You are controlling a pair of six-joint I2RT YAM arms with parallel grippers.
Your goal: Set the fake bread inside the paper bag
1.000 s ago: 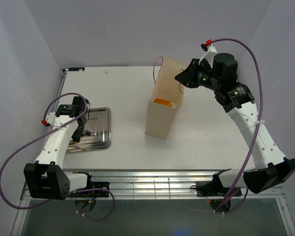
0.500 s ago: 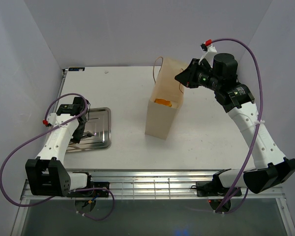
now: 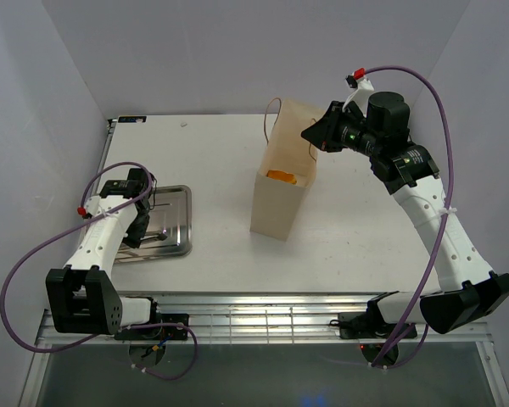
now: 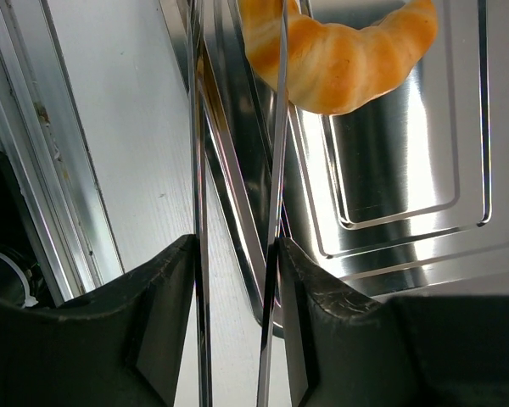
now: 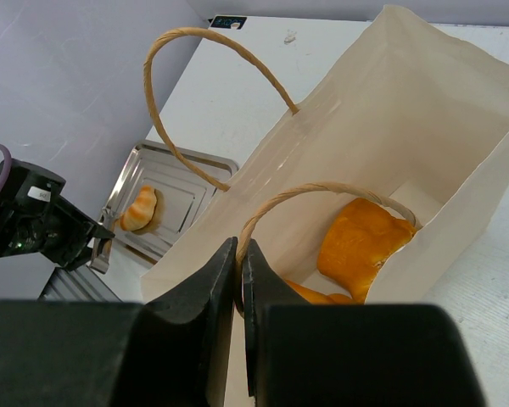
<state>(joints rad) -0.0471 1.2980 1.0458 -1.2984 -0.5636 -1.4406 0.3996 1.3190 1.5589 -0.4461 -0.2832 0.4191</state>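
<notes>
Well, your left pincer point(image 4: 236, 271) grips the tweezers point(image 4: 276, 170); the fake bread point(image 4: 339, 59) lies on the tray point(image 4: 424, 170), crosswise by their far end. Your right pincer point(image 5: 240, 263) pinches a handle point(image 5: 322, 191) of the paper bag point(image 5: 424, 110).

No word, number or brand can be read in any view. A small dark label point(image 5: 229, 21) sits on the far edge of the table point(image 5: 237, 85), at about 11 o'clock from the paper bag point(image 5: 424, 110) in the right wrist view. It carries pale marks too small to make out. A white sticker point(image 5: 36, 194) on the left arm's black wrist housing point(image 5: 21, 225), at about 9 o'clock from the bag, is just as illegible.
</notes>
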